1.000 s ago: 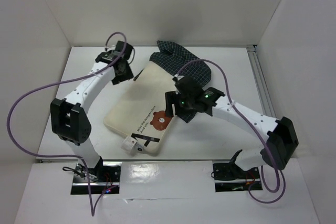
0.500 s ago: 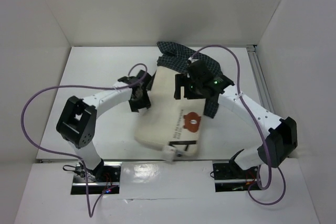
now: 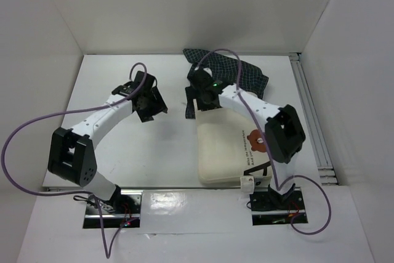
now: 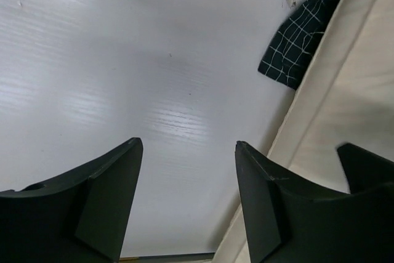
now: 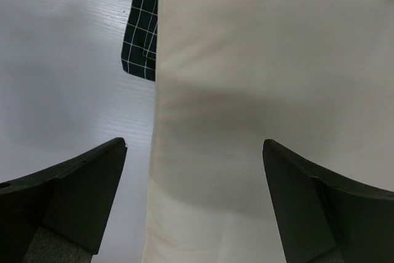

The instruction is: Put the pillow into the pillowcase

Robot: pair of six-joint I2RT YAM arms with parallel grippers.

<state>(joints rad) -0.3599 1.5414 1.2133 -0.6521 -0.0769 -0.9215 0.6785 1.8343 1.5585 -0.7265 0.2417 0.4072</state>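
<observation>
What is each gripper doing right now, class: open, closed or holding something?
Left gripper: open, holding nothing.
Right gripper: open over the pillow, holding nothing.

White table (image 3: 166,152) between plain white walls (image 3: 184,10), metal rail (image 3: 309,115) along right edge.

The left arm (image 3: 101,115) stretches from its near base toward the far middle. The left gripper (image 3: 152,103) points down, jaws apart, nothing between them. The right arm (image 3: 258,109) bends sharply back leftward. The right gripper (image 3: 192,100) hangs with jaws spread wide, gripping nothing.
</observation>
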